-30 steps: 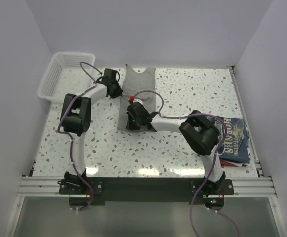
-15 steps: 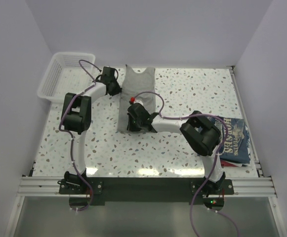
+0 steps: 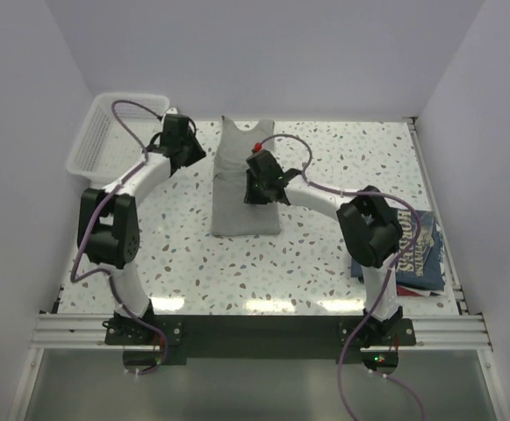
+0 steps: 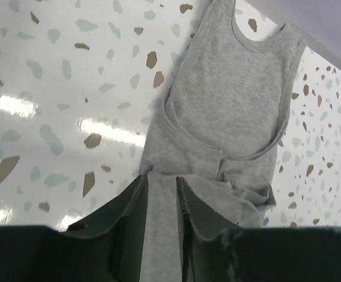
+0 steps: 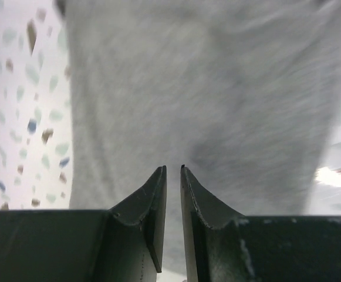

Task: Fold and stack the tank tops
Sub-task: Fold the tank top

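The grey tank top lies flat and narrow at the table's middle, neck far; it also shows in the left wrist view and, blurred, in the right wrist view. My left gripper is beside its far left edge. Its fingers stand close together with nothing between them. My right gripper hovers over the top's middle, slightly open, with nothing between the fingers. The navy tank top with white lettering lies at the right edge. A thin red edge shows beneath it.
A white mesh basket stands at the far left corner, just behind my left arm. The table's raised rail runs along the right side next to the navy top. White walls close in the back and sides.
My right gripper has moved from the grey top's near end up to its middle. My left gripper has shifted slightly left and farther back, and its elbow has swung out left.
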`<state>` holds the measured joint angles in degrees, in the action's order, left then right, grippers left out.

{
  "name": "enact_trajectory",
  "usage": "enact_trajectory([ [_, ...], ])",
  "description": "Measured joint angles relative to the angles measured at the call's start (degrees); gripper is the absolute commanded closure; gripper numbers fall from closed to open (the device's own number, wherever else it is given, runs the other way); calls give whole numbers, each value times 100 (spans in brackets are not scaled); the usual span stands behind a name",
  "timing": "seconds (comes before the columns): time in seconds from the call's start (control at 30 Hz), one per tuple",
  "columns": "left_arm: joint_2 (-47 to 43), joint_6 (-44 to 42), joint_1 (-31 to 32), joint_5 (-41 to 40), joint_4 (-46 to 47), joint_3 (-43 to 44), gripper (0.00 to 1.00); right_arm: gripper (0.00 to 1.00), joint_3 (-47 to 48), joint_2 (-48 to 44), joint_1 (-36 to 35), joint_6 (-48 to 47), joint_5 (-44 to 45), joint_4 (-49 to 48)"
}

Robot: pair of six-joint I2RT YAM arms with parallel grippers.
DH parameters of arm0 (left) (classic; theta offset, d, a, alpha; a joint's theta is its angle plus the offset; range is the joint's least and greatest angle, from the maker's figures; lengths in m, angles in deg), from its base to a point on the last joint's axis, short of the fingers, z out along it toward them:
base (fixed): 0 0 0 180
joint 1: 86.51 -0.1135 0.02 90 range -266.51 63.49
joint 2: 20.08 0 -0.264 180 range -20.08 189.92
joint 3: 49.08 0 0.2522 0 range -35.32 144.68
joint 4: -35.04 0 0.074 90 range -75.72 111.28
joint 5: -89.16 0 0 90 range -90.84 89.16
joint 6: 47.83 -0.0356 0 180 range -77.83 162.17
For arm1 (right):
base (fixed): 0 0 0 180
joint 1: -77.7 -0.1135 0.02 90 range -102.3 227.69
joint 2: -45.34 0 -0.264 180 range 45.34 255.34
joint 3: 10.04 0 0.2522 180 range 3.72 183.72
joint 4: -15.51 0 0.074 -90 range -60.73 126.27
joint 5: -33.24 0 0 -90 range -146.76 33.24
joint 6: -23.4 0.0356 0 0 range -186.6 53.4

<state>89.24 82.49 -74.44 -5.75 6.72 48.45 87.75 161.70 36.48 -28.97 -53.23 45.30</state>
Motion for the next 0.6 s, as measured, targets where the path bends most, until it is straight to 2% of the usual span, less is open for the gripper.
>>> enact_trajectory([
  [0.1,-782,111,81,35,227,-835,81,84,282,7,503,-166,85,168],
  [0.2,-1161,251,352,140,426,-1554,87,85,535,105,833,-319,192,229],
  [0.43,-1012,570,1335,376,647,-2385,92,85,1204,826,1019,-675,339,389],
  [0.6,-841,787,1419,345,791,-2717,92,85,1766,1405,1075,-835,455,562],
])
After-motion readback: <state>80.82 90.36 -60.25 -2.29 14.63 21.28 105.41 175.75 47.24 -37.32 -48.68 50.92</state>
